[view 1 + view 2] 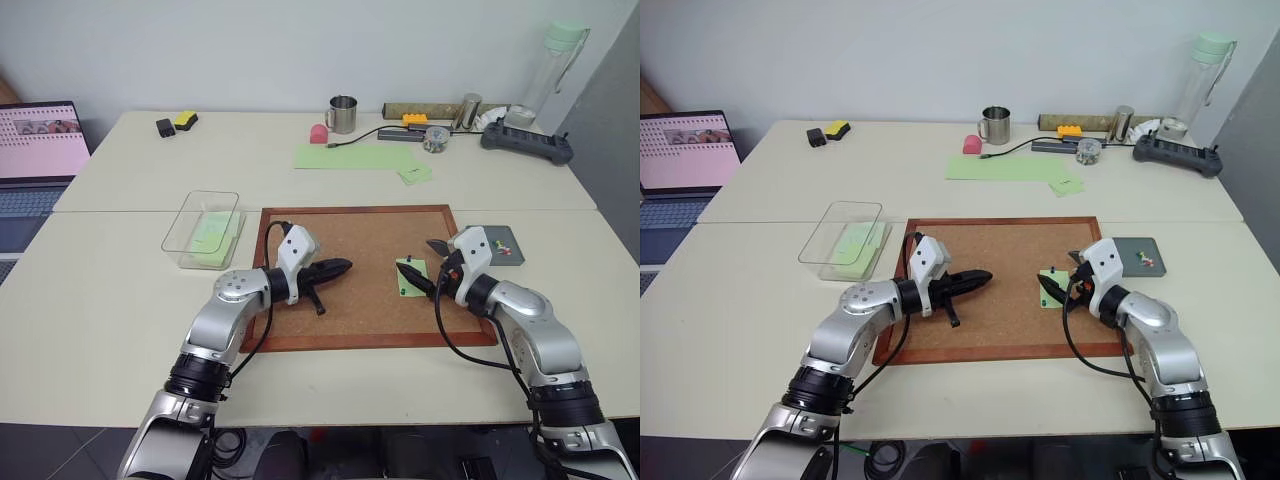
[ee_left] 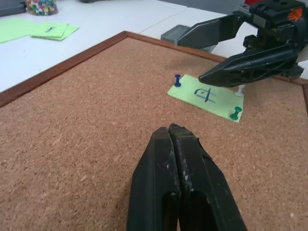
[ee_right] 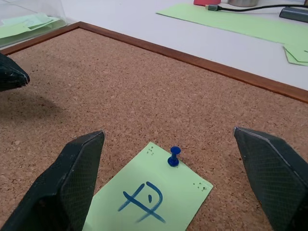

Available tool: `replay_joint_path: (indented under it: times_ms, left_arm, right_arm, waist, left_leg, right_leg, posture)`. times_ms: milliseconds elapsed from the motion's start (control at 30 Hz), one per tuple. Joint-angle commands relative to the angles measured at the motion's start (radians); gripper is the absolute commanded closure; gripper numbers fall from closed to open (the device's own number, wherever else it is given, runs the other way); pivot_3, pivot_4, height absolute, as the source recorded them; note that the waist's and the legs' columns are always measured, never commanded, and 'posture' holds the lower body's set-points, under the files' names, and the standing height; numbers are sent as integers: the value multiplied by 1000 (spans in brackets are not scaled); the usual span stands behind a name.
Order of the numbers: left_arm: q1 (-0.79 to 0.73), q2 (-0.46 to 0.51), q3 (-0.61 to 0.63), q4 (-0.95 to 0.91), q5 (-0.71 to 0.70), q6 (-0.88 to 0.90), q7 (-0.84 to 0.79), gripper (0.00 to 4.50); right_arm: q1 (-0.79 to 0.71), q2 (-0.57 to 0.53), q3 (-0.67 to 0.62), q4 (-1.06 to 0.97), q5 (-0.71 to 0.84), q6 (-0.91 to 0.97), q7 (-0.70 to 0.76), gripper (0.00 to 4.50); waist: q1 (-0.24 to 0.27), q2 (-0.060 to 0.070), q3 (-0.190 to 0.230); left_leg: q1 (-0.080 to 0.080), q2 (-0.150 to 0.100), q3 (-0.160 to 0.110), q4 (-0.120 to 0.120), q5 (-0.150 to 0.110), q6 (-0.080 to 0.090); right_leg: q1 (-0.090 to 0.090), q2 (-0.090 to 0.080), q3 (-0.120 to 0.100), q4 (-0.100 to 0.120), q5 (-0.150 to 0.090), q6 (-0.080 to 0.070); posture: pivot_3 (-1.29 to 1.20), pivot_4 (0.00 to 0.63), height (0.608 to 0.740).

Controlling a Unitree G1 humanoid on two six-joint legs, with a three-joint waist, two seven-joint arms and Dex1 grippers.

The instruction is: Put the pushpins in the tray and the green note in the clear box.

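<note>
The green note (image 1: pixel 411 276) lies on the right part of the cork board (image 1: pixel 350 310), marked in blue ink (image 2: pixel 207 95). A blue pushpin (image 3: pixel 173 156) stands at one corner and a green pushpin (image 2: pixel 235 114) at another. My right gripper (image 3: pixel 168 132) is open, with one finger on each side of the note and the blue pin between them. My left gripper (image 2: pixel 169 129) is shut on nothing, hovering over the board's middle and pointing toward the note. The dark-grey tray (image 1: pixel 1130 246) sits just right of the board with a few pins in it. The clear box (image 1: pixel 185 225) stands left of the board with green paper inside.
Behind the board lie a large green sheet (image 1: pixel 350 155), small green notes (image 1: pixel 415 173), a metal mug (image 1: pixel 342 113), a jar of pins (image 1: pixel 436 138) and a power strip (image 1: pixel 525 140). A laptop (image 1: pixel 35 150) stands at the far left.
</note>
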Motion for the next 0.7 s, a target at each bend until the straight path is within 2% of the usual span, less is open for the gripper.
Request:
replay_joint_path:
  times_ms: [33, 400, 533, 700]
  left_arm:
    - [18, 2, -61, 59, 69, -20, 9, 4461]
    - [15, 6, -65, 88, 101, -57, 13, 4461]
    - [15, 7, -59, 82, 100, -51, 18, 4500]
    - [14, 13, -54, 73, 98, -44, 18, 4500]
  right_arm:
    - [-40, 14, 2, 13, -10, -18, -8, 0]
    - [-91, 53, 16, 128, -35, -18, -18, 0]
    - [-98, 65, 12, 155, -40, -36, -23, 652]
    - [-94, 72, 11, 156, -39, -42, -23, 1825]
  waist:
    - [-1, 0, 0]
    - [2, 1, -1]
    - [2, 1, -2]
    - [2, 1, -2]
  left_leg:
    - [0, 0, 0, 0, 0, 0]
    - [0, 0, 0, 0, 0, 0]
    - [1, 0, 0, 0, 0, 0]
    - [1, 0, 0, 0, 0, 0]
  right_leg:
    - [0, 0, 0, 0, 0, 0]
    - [0, 0, 0, 0, 0, 0]
    - [0, 0, 0, 0, 0, 0]
    - [0, 0, 0, 1, 0, 0]
  posture:
    - [0, 150, 740]
    - [0, 150, 740]
    - [0, 150, 740]
    - [0, 150, 740]
